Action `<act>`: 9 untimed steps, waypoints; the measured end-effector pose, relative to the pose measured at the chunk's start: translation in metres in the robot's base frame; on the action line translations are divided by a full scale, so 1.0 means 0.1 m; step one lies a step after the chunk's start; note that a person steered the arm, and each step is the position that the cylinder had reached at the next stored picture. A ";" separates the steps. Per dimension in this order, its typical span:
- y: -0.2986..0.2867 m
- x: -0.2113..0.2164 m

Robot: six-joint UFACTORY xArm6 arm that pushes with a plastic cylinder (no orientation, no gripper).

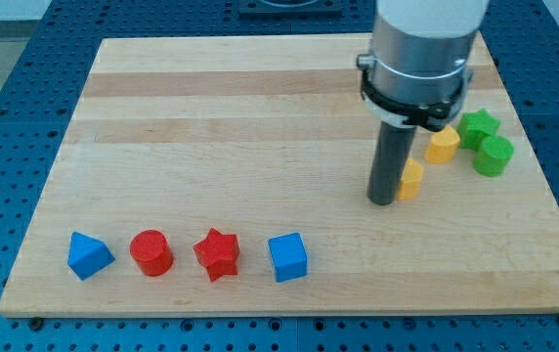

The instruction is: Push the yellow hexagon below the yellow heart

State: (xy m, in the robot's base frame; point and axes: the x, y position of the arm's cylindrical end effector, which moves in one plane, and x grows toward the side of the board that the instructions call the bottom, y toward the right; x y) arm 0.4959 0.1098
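Note:
My tip (384,200) stands on the board at the view's right of centre. It touches the left side of a yellow block (411,180), which it partly hides; this looks like the yellow hexagon. A second yellow block (443,146), seemingly the yellow heart, lies up and to the right of it, close by but apart. The first yellow block sits below and left of the second.
A green star (478,127) and a green cylinder (494,155) lie right of the yellow blocks near the board's right edge. Along the view's bottom left stand a blue triangle (89,255), red cylinder (150,252), red star (217,253) and blue cube (287,257).

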 end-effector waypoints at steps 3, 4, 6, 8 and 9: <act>0.16 -0.04; 0.15 -0.10; 0.18 -0.27; 0.38 -0.27; 0.50 -0.27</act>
